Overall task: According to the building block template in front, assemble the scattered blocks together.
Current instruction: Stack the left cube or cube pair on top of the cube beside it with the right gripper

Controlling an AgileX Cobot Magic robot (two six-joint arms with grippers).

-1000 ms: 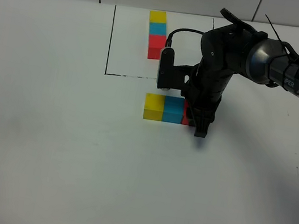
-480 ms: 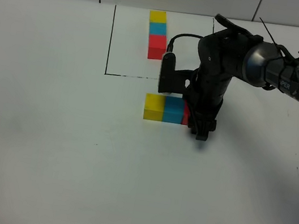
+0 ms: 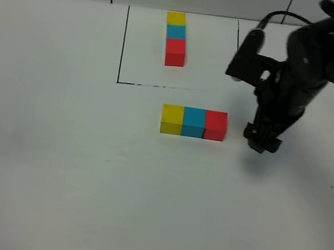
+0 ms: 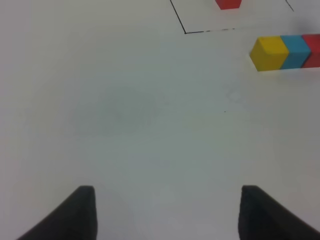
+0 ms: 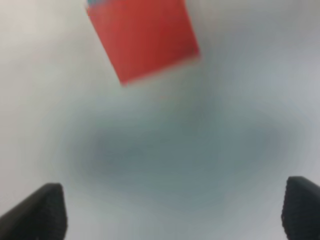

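Toward the far side of the white tabletop (image 3: pixel 54 145), the building block template (image 3: pixel 176 39) stands as a short column of three touching cubes. Yellow is farthest from the robot, cyan-blue is in the middle and red is nearest, all inside a thin black outline (image 3: pixel 123 47) drawn on the surface. Just outside the near line of that outline lie the scattered blocks (image 3: pixel 192 129), joined in one straight row running across the high view. The yellow cube (image 3: pixel 172 119) is on the left, the cyan-blue cube (image 3: pixel 194 118) touches it in the middle, and the red cube (image 3: pixel 216 125) touches that on the right. The right arm (image 3: pixel 319 60) reaches in from the right edge and bends downward, so that the right fingers (image 3: pixel 262 139) point at the tabletop just beside the red end of the row, with a strip of bare surface between them and the cube. The right wrist view is blurred, yet it shows those fingers spread wide at the two sides, only bare tabletop between them and the red cube ahead; they hold nothing. The left wrist view shows the left fingers (image 4: pixel 75 215) parted over bare tabletop, gripping nothing, well apart from the row, whose yellow end is the one nearest them.
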